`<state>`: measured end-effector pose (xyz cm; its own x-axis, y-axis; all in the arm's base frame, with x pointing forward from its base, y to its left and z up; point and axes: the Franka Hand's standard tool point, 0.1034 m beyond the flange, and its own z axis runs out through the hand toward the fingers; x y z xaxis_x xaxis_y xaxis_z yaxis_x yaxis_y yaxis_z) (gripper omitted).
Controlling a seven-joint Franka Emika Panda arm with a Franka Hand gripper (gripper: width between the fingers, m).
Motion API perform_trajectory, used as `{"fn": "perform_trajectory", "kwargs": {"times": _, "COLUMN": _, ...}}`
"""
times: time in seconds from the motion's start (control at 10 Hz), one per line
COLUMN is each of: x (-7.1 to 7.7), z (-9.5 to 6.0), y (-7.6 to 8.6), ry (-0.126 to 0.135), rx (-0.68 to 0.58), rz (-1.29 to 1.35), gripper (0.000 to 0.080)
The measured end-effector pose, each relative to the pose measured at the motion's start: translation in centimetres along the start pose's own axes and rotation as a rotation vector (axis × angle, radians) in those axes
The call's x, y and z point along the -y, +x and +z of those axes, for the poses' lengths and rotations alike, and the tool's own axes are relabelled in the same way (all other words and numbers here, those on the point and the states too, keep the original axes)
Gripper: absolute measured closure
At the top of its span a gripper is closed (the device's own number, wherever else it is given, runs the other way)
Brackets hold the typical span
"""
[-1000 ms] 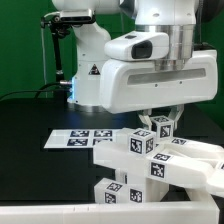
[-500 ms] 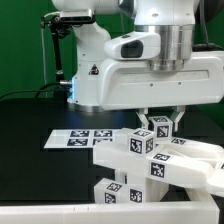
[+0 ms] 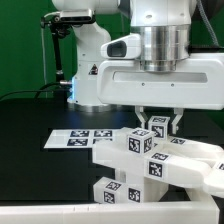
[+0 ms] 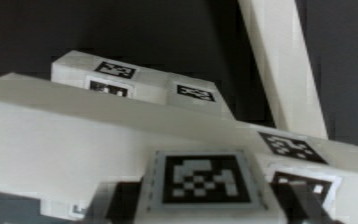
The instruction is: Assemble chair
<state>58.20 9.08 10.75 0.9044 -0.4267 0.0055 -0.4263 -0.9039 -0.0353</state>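
Pincer: my pincer (image 3: 158, 121) sits low over the chair parts, jaws set narrow on either side of a small tagged cube; I read that as a grip, since the dark fingers (image 3: 143, 117) flank the cube closely.
Why held so: pinching the cube from above lets me turn it, which I judge suits screwing it on.
Cube: its tagged face (image 4: 204, 178) fills the near part of the wrist view, directly under me.
Chair cluster: the other white pieces, a slotted block (image 3: 137, 145) and a wide slab (image 3: 190, 160), crowd just under the cube at the exterior view's right, already joined together.
Near block: one more tagged block (image 3: 116, 187) sits nearer the camera, attached to the cluster.
Marker board: the marker board (image 3: 80, 136) lies flat on the black counter (image 3: 30, 125), toward the exterior view's left of the parts.
Stage: mid-assembly by my reckoning; parts gathered, chair not yet standing.
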Motion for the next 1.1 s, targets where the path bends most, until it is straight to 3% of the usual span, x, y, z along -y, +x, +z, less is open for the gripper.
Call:
{"fn": "perform_trajectory", "kwargs": {"times": 0.3, "x": 0.11, "z": 0.00, "y": -0.03, "ry": 0.009, "rx": 0.003, "rz": 0.215, "gripper": 0.0533}}
{"fn": "perform_trajectory", "kwargs": {"times": 0.8, "x": 0.87, "z": -0.03, "y": -0.34, "ry": 0.055, "rx": 0.011, "rz": 0.760, "gripper": 0.0533}}
{"fn": "perform_trajectory", "kwargs": {"times": 1.1, "x": 0.90, "z": -0.02, "y": -0.37, "ry": 0.054, "rx": 0.011, "rz": 0.729, "gripper": 0.0532}}
